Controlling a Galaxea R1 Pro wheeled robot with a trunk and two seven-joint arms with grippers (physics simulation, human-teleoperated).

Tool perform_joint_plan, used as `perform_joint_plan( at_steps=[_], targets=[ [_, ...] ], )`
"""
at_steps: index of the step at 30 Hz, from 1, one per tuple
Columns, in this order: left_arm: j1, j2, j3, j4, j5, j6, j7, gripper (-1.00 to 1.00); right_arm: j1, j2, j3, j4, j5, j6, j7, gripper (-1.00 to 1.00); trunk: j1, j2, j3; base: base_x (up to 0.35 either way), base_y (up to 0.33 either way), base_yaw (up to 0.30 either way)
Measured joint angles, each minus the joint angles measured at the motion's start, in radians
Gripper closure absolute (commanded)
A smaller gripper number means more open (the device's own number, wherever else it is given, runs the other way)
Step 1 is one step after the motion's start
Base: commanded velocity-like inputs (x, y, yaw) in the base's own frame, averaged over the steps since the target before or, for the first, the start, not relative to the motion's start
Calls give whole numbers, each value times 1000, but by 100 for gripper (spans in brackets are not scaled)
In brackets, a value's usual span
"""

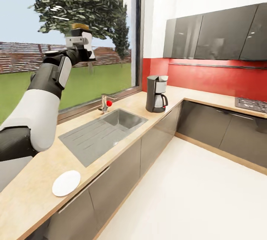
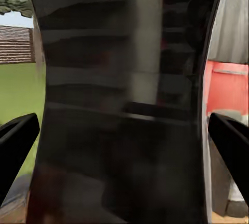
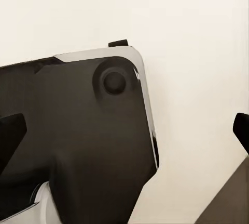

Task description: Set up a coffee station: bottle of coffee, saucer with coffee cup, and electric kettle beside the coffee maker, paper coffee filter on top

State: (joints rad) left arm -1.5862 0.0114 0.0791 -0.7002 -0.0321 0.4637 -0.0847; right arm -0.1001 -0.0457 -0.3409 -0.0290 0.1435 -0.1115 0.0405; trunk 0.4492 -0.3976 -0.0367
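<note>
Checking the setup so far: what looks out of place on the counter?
The saucer lies near the countertop front edge, far from the coffee maker, sink between. The left end effector holds a yellow-capped bottle of coffee aloft.

Left arm point(image 1: 40, 102): white rounded shell segments alternating with black joint sections, grey inset panel near the wrist. Left gripper point(image 1: 79, 32): white-and-black housing, black fingers point(image 2: 15, 143). Right gripper fingers point(image 3: 10, 133): black; beyond them, a glossy black body panel, silver-edged, with one round black boss.
</note>
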Motion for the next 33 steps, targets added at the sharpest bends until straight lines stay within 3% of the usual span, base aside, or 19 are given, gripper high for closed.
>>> perform_joint_plan(
  at_steps=[10, 14, 21, 29, 33],
  targets=[
    [3, -1, 0, 0, 3, -1, -1, 100, 0, 0, -1, -1, 0, 0, -1, -100, 0, 0, 0, 103, -268, -118],
    [12, -20, -3, 0, 6, -5, -2, 100, 0, 1, -1, -25, -1, -1, 0, -100, 0, 0, 0, 70, -246, -3],
    [138, -64, -8, -2, -1, -35, -2, 100, 0, 3, -1, -52, -2, -3, 3, -100, 0, 0, 0, 89, -192, 0],
    [279, -105, -13, 0, -3, -159, -4, 100, 0, 7, -3, -95, -3, -3, 4, -100, 0, 0, 0, 155, -223, 0],
    [362, -108, -14, 8, -5, -262, -11, 100, 0, 7, -3, -100, -4, -3, 4, -100, 0, 0, 0, 180, -230, 0]
  ],
)
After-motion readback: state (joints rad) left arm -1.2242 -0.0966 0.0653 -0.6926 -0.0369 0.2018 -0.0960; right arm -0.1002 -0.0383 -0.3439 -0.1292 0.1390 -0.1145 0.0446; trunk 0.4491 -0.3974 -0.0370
